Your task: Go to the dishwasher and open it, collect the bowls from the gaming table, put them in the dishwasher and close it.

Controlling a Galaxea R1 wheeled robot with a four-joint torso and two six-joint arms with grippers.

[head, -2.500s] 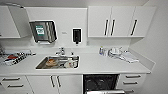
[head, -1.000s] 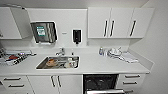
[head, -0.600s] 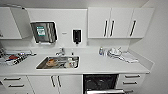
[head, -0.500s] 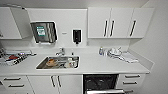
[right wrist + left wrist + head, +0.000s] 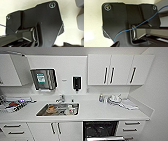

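Observation:
The dishwasher [image 5: 100, 129] sits under the white counter, to the right of the sink. It stands open: its dark interior shows and the steel edge of its lowered door [image 5: 105, 138] lies along the bottom of the head view. The bowls and the gaming table are out of view. In both wrist views the robot's own dark plate and jointed bar lie over a pale floor. A blue cable [image 5: 142, 23] crosses the left wrist view.
A steel sink [image 5: 58, 109] with dishes in it is set in the counter [image 5: 105, 113]. White dishes and a cloth [image 5: 120, 102] lie at the counter's right. White drawers [image 5: 132, 127] are to the right of the dishwasher, with wall cabinets [image 5: 117, 69] above. A side wall [image 5: 157, 97] closes the right.

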